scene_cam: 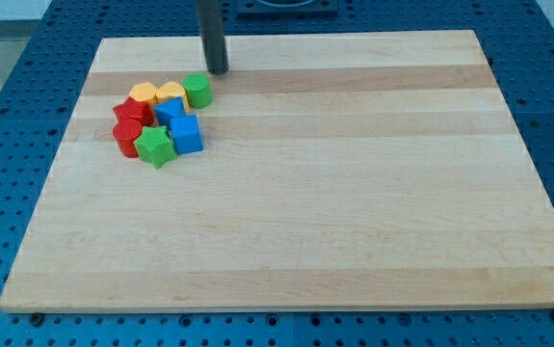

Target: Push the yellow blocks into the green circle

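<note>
Two yellow blocks sit side by side at the top of a tight cluster in the board's upper left: one yellow block (144, 93) on the left and one yellow block (170, 93) to its right. The green circle block (197, 90) touches the right yellow block on its right side. My tip (218, 70) rests on the board just above and to the right of the green circle, apart from it.
Below the yellow blocks lie two red blocks (128, 109) (126, 134), two blue blocks (170, 110) (187, 135) and a green star block (155, 146). The wooden board (354, 193) lies on a blue perforated table (7, 145).
</note>
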`<move>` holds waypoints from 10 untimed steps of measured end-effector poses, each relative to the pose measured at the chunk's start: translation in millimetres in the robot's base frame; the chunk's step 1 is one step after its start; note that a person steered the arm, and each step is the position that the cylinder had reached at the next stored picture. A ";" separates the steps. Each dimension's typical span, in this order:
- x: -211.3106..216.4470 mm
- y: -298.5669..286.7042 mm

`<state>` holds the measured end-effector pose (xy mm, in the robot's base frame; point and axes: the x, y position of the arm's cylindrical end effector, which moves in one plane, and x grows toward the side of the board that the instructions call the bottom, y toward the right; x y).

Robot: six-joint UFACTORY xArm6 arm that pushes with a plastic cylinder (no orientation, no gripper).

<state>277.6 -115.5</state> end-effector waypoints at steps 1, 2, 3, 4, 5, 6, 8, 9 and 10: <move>25.3 -7.7; 45.9 -4.8; 52.4 -0.8; 48.8 -0.8; 5.8 -0.8; -21.2 -38.8; -5.9 -128.6; 25.9 -131.4; 42.5 -123.3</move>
<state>320.1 -238.9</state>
